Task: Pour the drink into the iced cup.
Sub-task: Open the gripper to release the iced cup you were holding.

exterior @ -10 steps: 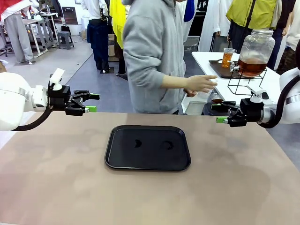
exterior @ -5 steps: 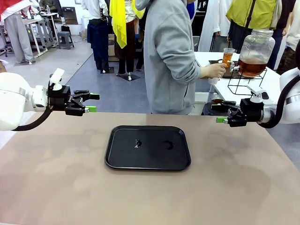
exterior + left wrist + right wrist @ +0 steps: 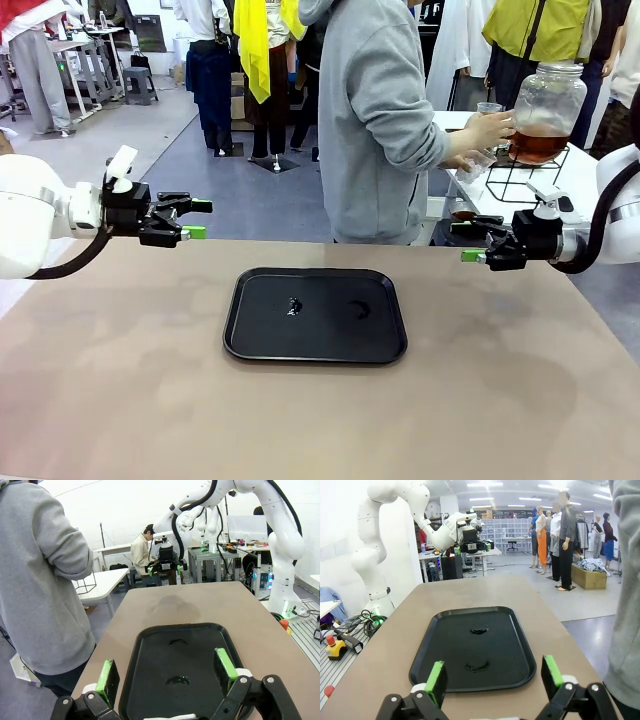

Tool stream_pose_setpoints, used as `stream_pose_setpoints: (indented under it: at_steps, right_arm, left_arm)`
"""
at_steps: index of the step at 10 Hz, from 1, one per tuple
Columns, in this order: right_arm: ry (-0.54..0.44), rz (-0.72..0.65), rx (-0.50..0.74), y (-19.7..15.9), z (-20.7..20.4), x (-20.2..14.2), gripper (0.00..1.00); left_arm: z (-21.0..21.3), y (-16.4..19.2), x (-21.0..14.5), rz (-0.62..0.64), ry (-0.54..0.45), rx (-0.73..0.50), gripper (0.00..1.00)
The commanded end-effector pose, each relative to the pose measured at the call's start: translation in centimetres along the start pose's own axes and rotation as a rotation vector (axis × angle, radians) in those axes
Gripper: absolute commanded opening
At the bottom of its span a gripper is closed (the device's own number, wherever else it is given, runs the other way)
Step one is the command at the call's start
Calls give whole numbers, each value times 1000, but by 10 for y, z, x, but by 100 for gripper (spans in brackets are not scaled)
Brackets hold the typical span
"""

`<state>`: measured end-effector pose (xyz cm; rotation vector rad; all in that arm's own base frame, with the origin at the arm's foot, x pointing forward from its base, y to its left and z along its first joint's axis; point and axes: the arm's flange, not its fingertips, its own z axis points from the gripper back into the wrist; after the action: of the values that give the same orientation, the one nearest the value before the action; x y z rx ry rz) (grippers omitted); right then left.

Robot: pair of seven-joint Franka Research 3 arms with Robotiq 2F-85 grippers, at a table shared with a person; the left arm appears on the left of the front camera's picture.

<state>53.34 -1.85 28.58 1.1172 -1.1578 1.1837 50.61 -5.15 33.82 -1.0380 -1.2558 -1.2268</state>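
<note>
On the brown table (image 3: 120,400), nearest the camera, a black tray (image 3: 315,314) was seen lying at the middle, with two small wet marks on its surface. At either side of the tray, above the table's far edge, the left gripper (image 3: 197,219) and the right gripper (image 3: 468,242) were held level with their green-padded fingers spread wide and nothing between them; in the wrist views the left gripper (image 3: 167,672) and the right gripper (image 3: 495,676) were likewise shown parted over the tray. Beyond the table a person in a grey hoodie (image 3: 380,120) was turned toward a white side table. Farthest off, the drink (image 3: 538,143) was held in a round glass dispenser jar (image 3: 546,100) on a wire stand, and the person's hand (image 3: 488,130) was raised just beside the jar, with a small clear cup (image 3: 478,162) tilted just below it.
</note>
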Motion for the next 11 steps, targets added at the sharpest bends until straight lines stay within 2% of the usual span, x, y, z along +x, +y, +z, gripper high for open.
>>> stream_pose_setpoints:
  at_steps: [1, 11]
  right_arm:
    - [7, 0, -2, 0, -2, 3, 100]
    - [7, 0, -2, 0, -2, 3, 100]
  left_arm:
    - [0, -1, 1, -3, 9, -3, 100]
    - [0, -1, 1, -3, 9, -3, 100]
